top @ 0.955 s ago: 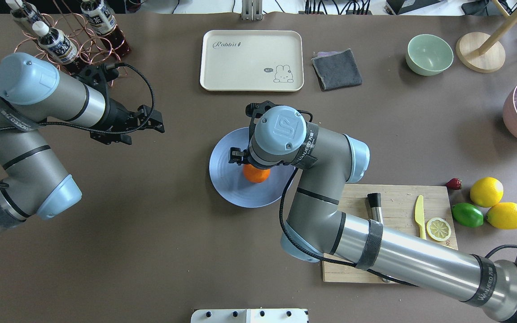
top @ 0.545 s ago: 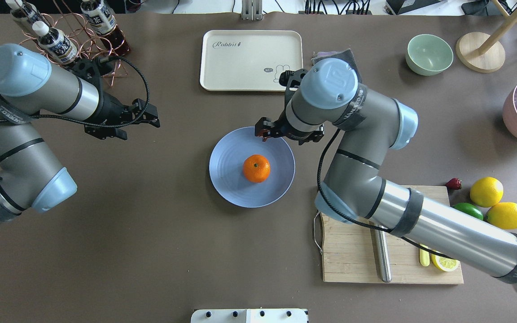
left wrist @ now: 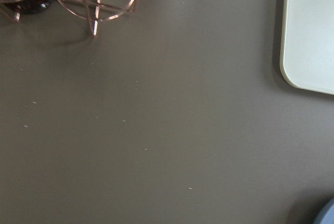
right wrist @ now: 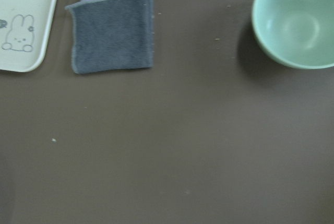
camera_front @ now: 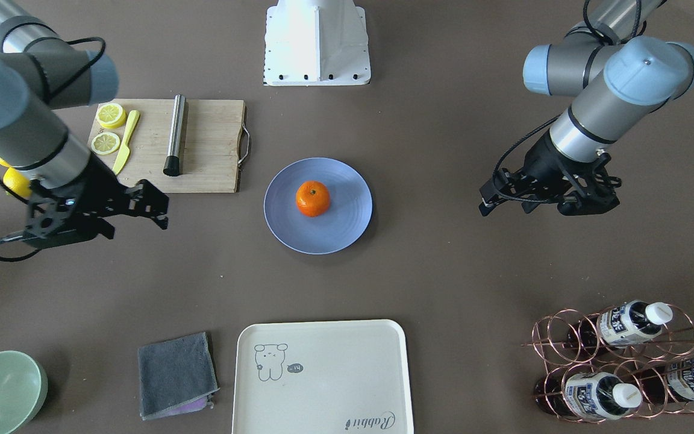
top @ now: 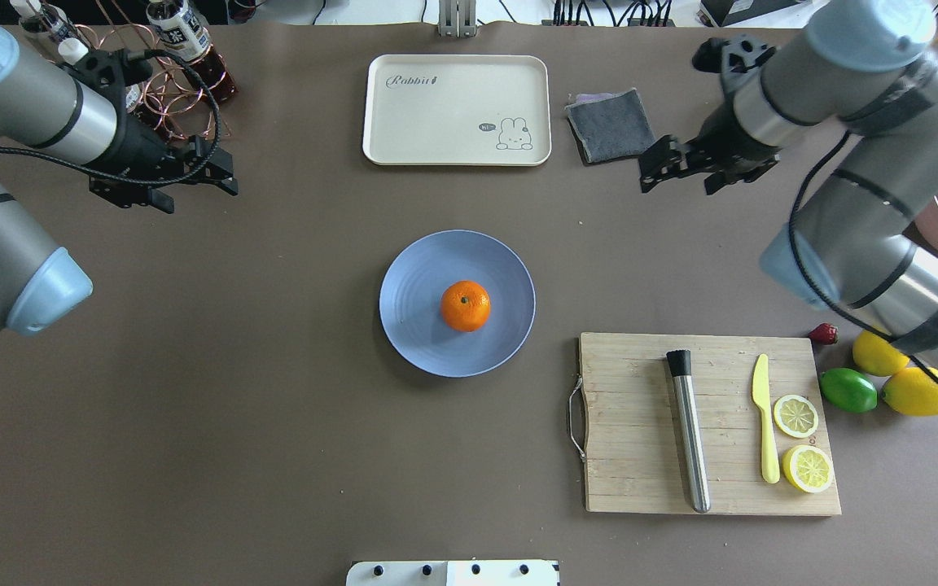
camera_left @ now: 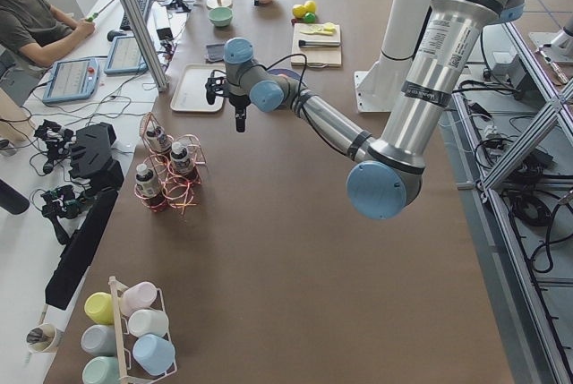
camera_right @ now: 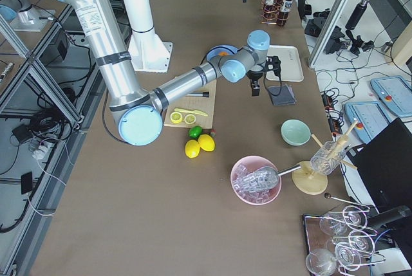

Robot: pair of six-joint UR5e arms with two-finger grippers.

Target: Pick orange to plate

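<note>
The orange [top: 465, 306] [camera_front: 312, 198] rests near the middle of the light-blue plate [top: 412, 285] [camera_front: 347, 224] at the table's centre, with nothing touching it. My right gripper [top: 646, 175] [camera_front: 163, 212] hangs open and empty well off to the back right, near the grey cloth. My left gripper [top: 229, 181] [camera_front: 484, 204] hovers at the back left, beside the bottle rack; its fingers look apart and hold nothing. Neither wrist view shows fingers. The left wrist view catches a sliver of the plate [left wrist: 329, 214] at its bottom right corner.
A cream tray [top: 457, 110] lies at the back, with a grey cloth [top: 611, 126] [right wrist: 112, 31] and a green bowl [top: 778, 98] [right wrist: 295, 20] to its right. A cutting board [top: 640, 439] with rod, knife and lemon slices sits front right, lemons [top: 917, 391] and a lime [top: 848, 391] beside it. A copper bottle rack [top: 168, 73] stands back left.
My right gripper let go of the orange on the plate, lifted off it and swung away to the back right. My left arm drew back toward the bottle rack.
</note>
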